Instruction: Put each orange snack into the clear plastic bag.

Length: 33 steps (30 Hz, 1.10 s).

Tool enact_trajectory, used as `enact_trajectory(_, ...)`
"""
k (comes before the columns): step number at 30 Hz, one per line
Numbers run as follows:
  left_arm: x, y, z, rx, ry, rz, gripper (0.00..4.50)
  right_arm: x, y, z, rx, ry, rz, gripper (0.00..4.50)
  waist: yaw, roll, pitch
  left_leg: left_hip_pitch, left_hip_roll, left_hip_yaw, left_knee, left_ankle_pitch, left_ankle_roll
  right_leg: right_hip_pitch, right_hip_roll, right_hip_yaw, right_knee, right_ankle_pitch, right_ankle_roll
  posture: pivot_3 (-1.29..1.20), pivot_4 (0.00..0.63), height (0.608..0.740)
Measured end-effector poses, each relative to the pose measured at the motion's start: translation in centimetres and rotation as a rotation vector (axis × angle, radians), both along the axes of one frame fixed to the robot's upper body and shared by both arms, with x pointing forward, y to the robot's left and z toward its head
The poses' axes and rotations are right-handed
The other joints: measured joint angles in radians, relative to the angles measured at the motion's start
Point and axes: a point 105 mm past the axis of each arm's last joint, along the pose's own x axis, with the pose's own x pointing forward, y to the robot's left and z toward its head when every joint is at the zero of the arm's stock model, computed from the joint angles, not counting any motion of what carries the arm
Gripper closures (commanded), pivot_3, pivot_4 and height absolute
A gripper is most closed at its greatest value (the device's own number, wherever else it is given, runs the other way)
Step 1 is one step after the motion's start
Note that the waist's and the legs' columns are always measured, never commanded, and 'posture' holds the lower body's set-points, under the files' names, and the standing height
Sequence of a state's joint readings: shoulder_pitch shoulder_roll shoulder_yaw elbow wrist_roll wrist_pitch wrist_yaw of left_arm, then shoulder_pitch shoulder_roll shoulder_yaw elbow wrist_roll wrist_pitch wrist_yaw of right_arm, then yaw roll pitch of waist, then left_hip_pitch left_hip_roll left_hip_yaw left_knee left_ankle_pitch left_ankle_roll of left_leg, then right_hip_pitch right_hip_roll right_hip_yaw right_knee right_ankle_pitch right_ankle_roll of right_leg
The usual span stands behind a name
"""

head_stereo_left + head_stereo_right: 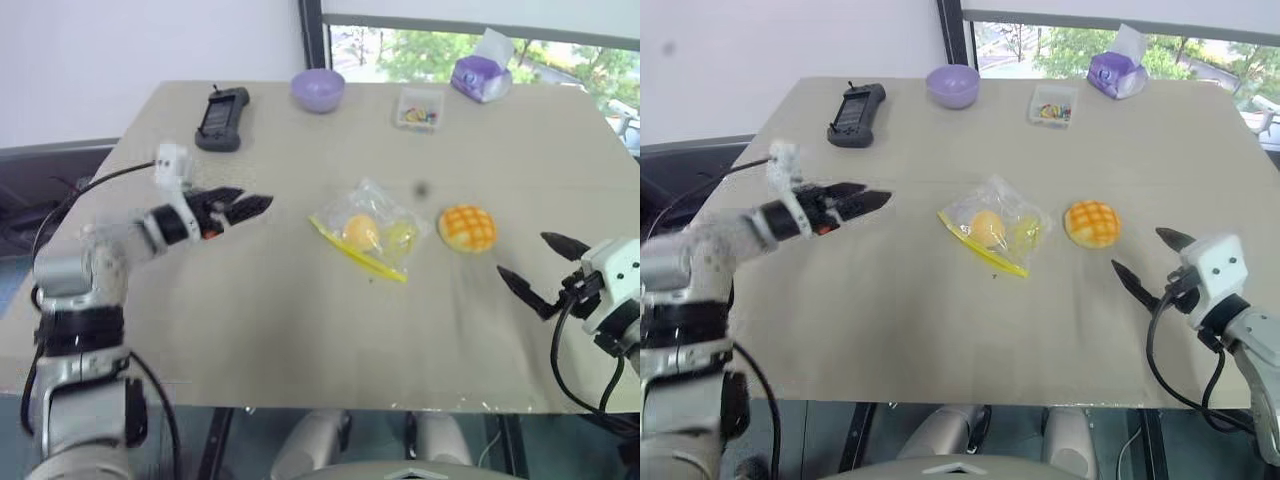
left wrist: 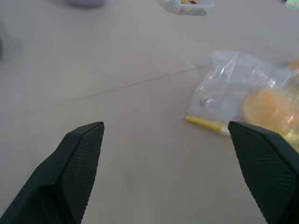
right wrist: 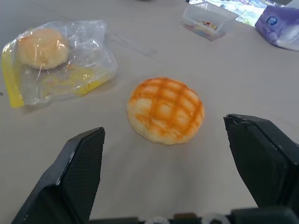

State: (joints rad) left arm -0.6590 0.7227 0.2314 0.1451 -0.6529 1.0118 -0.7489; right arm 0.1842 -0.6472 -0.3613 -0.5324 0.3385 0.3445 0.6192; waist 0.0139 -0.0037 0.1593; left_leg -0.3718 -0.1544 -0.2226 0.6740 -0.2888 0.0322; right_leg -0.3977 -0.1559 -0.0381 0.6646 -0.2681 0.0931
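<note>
— On the beige counter [image 1: 300, 330], near its middle, lay the crinkly clear plastic bag with the yellow zip strip [image 1: 368, 232]. What was inside it?

— A smooth, pale yellow-orange round bun [image 1: 361, 231], and what looked like a second yellowish piece beside it, though I couldn't make that one out well. The golden-orange domed bun with the criss-cross top [image 1: 468, 228] sat outside, just beside the bag on the robot's right.

— And the hands?

— The right hand [image 1: 545, 270] hovered low over the counter's right side, its two black fingers spread wide and holding nothing, pointed at the gridded bun. I judged it was lined up there to take that bun next. The left hand [image 1: 232, 207] hung over the counter well apart from the bag, also spread and empty, aimed towards the bag's zip end, likely to steady or lift the mouth.

— Anything in the way?

— No. The purple bowl [image 1: 318, 89], the small clear box of colourful bits [image 1: 420, 108], the purple tissue pack [image 1: 481, 77] and the dark handheld device [image 1: 221, 119] all stood along the far side, clear of the work.
</note>
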Motion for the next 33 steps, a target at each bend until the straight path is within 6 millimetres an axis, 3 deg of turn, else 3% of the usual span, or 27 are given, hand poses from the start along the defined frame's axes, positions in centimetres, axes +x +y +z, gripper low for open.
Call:
enact_trajectory(6, 3.3, -3.9, -1.6, -0.078, 0.24, -0.068, 0.0, 0.2, 1.6, -0.1, 0.017, -0.015, 0.004, 0.06, -0.011, -0.001, 0.0, -0.001, 0.0, 0.001, 0.001, 0.0, 0.0, -0.003, 0.001, 0.003, 0.001, 0.0, 0.001, 0.0, 0.15, 0.74)
enact_trajectory(9, 5.3, -7.1, -2.0, -0.025, 0.239, -0.141, 0.0, 0.2, 2.6, -0.1, 0.025, -0.03, -0.003, 0.06, -0.002, -0.001, -0.001, -0.011, -0.002, 0.001, 0.01, 0.0, 0.0, -0.01, 0.001, 0.003, 0.006, 0.001, 0.002, 0.0, 0.15, 0.74)
enact_trajectory(12, 6.7, -9.0, -4.0, 0.092, 0.219, -0.173, 0.0, -0.2, 3.5, -0.1, 0.036, -0.042, -0.003, 0.06, -0.002, -0.002, -0.001, -0.013, -0.005, 0.004, 0.013, 0.0, 0.0, -0.014, -0.001, 0.009, 0.009, 0.002, 0.003, 0.0, 0.15, 0.74)
enact_trajectory(14, 7.0, -9.5, -5.5, 0.17, 0.207, -0.195, 0.0, -0.6, 4.0, 0.0, 0.045, -0.04, 0.0, 0.06, -0.009, -0.004, 0.0, -0.013, -0.005, 0.006, 0.013, 0.0, 0.001, -0.016, -0.001, 0.012, 0.011, 0.002, 0.004, 0.0, 0.15, 0.74)
enact_trajectory(18, 7.4, -9.6, -5.4, 0.247, 0.17, -0.224, 0.0, -1.7, 5.8, 0.3, 0.084, -0.035, 0.076, 0.06, -0.012, -0.006, 0.0, -0.012, -0.004, 0.008, 0.013, 0.0, 0.001, -0.017, 0.0, 0.014, 0.014, 0.003, 0.005, 0.0, 0.15, 0.74)
enact_trajectory(29, 5.6, -9.8, -5.7, 0.124, 0.308, -0.335, 0.0, -2.3, 6.3, -0.4, 0.058, -0.024, 0.105, 0.06, -0.024, -0.007, 0.0, -0.012, -0.005, 0.009, 0.015, -0.001, 0.002, -0.017, 0.0, 0.013, 0.014, 0.004, 0.007, 0.0, 0.15, 0.74)
enact_trajectory(31, 5.5, -9.8, -5.8, 0.116, 0.314, -0.333, 0.52, -2.3, 6.2, -0.6, 0.051, -0.021, 0.097, 0.0, -0.025, -0.007, -0.001, -0.012, -0.005, 0.009, 0.016, -0.001, 0.002, -0.017, 0.0, 0.013, 0.015, 0.004, 0.007, 0.0, 0.15, 0.74)
enact_trajectory(33, 5.4, -9.7, -6.0, 0.096, 0.334, -0.323, 1.31, -2.3, 6.1, -0.6, 0.047, -0.028, 0.097, 0.0, -0.025, -0.008, -0.001, -0.012, -0.005, 0.009, 0.016, -0.001, 0.002, -0.017, 0.001, 0.013, 0.015, 0.004, 0.007, 0.0, 0.15, 0.74)
